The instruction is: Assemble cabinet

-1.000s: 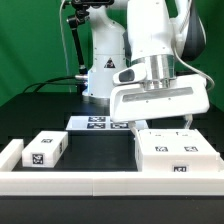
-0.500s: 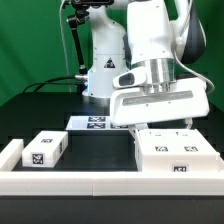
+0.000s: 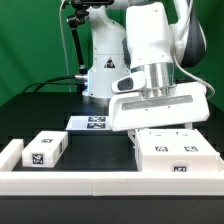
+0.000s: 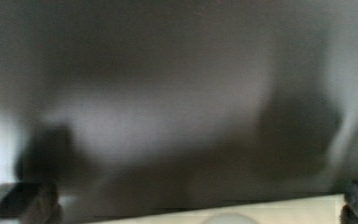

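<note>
The cabinet body, a large white box with tags on its top, lies at the exterior view's right by the front rail. A smaller white block with a tag and a plain white block lie at the left. My gripper hangs tilted just above the back edge of the cabinet body, and the cabinet body hides its fingertips there. In the wrist view the gripper is open, with its dark fingertips far apart at the frame's corners. Between them is only a blurred dark surface and a pale band.
The marker board lies flat in front of the robot's base. A long low white rail runs along the front edge. The table is black, with a green backdrop behind it.
The hand has moved down a little, its end at the exterior view's right sinking too. The parts on the table have not moved.
</note>
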Motion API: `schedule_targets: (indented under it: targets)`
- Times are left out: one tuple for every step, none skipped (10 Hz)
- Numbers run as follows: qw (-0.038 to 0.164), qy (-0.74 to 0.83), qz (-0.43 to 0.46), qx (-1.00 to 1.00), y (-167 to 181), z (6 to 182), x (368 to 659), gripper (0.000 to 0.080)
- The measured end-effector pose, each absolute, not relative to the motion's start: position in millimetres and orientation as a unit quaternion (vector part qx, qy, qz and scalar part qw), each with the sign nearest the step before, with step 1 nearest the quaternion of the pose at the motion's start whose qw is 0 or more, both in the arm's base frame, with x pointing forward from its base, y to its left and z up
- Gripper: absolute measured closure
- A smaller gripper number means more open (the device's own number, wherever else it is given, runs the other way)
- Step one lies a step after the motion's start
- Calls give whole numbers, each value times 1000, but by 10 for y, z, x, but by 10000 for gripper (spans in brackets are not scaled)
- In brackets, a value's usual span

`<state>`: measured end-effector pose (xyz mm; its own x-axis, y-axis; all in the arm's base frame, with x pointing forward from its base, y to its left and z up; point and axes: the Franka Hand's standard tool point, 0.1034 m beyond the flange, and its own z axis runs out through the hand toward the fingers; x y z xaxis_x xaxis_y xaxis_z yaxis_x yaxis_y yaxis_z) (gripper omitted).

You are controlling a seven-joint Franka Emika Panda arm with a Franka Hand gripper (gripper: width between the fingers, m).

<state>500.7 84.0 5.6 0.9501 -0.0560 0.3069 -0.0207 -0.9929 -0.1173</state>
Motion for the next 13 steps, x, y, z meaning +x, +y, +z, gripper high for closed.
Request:
schedule_targets:
  targets:
    - [56, 19, -160, -985, 848, 51, 5022, 119]
    - [56, 19, -161, -985, 842, 51, 5020, 257]
    - [56, 19, -161, -985, 839, 48, 5008, 393]
    - [55, 19, -163, -985, 835, 47, 5000, 393]
    - [54, 19, -166, -984, 828, 50, 4997, 575]
    - [52, 15, -169, -984, 822, 46, 4990, 735]
    - [52, 15, -169, -984, 822, 45, 4990, 735]
    - [52, 15, -169, -984, 822, 45, 4989, 779]
    - [52, 15, -169, -984, 822, 45, 4990, 793]
    - [52, 15, -169, -984, 822, 45, 4990, 793]
    - [53, 13, -167, -985, 817, 52, 4992, 797]
    - [53, 4, -156, -986, 780, 200, 5026, 797]
    - [55, 1, -145, -988, 757, 341, 5040, 797]
